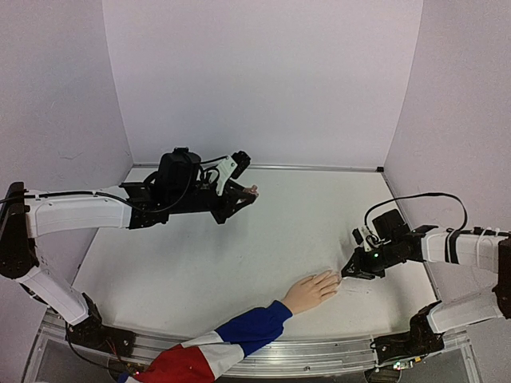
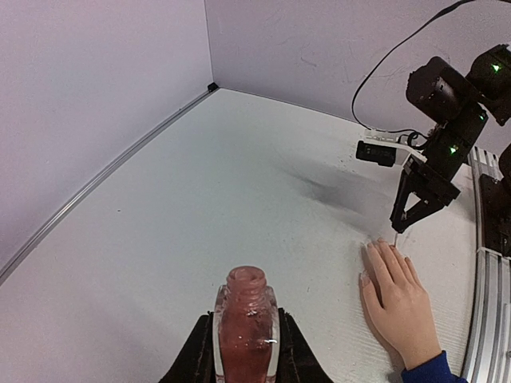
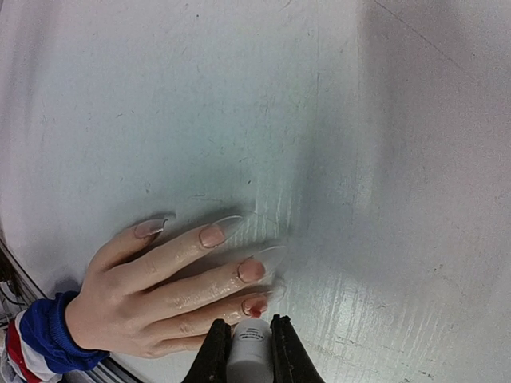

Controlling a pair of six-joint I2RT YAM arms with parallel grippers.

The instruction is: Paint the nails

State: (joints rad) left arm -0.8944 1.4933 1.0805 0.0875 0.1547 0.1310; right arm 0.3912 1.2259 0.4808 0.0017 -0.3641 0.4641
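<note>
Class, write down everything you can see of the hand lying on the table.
The hand is pale, flesh-coloured and smooth, with a skin-like surface. It lies palm down on the white table near the front edge, its fingers slightly spread and pointing toward the right arm. Its nails are long, pointed and clear-tipped, with pink to red colour at the bases. A blue, white and red sleeve covers the wrist. The right tool, shut on a white cap, hangs just over one fingertip; contact cannot be made out.

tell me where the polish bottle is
The bottle is clamped in the left gripper over the table, far side left of centre in the overhead view, away from the hand.
</note>
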